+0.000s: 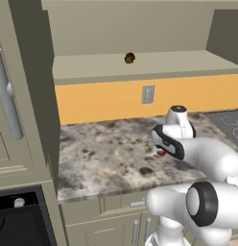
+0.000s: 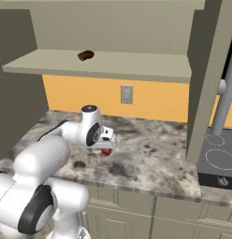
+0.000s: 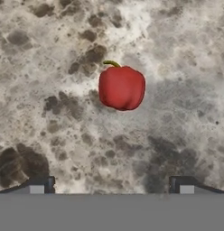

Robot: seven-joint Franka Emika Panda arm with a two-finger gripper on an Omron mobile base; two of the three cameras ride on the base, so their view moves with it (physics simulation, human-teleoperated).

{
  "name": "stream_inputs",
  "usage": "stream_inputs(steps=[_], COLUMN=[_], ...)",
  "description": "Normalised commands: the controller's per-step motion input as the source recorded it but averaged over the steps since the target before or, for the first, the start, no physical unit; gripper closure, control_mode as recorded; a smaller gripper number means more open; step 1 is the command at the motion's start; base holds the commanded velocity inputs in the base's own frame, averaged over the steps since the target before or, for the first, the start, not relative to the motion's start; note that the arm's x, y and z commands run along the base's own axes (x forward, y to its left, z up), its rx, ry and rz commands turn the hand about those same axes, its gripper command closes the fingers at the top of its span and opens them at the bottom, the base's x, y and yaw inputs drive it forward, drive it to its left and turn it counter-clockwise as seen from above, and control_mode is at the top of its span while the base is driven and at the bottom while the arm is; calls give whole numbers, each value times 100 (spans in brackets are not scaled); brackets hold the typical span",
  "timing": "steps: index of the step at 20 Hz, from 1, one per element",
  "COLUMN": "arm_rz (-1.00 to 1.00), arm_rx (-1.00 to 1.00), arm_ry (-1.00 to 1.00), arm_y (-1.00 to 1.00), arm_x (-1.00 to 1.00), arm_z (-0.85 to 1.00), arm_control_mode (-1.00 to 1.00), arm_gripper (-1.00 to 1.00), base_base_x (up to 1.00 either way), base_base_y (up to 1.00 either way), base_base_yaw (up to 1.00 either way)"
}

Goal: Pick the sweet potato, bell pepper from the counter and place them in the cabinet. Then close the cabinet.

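On the left, an open cabinet (image 1: 140, 65) holds a brown sweet potato (image 1: 129, 58) on its shelf, above an orange wall with a grey outlet (image 1: 148, 94). Further right, a white arm reaches over the mottled stone counter (image 1: 106, 149). Its gripper (image 3: 114, 185) hangs over a red bell pepper (image 3: 121, 87) lying on the counter, jaws spread wide apart, holding nothing.

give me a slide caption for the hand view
Open pincer above a red bell pepper on the marble counter.
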Motion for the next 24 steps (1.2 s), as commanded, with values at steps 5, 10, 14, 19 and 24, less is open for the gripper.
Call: stream_inputs(steps=[5,10,14,19,24], arm_rz=[3,1,0,0,0], arm_rx=[0,0,0,0,-1], arm_ry=[-4,-1,0,0,0], arm_y=[0,-3,-16,-14,-1], arm_x=[43,41,33,30,44], arm_z=[-14,-22,-32,-43,-39], arm_control_mode=[-100,-100,-100,-100,-100], arm_gripper=[-100,-100,-100,-100,-100], base_base_x=[0,0,0,0,0], base_base_y=[0,0,0,0,0], base_base_yaw=[0,0,0,0,0])
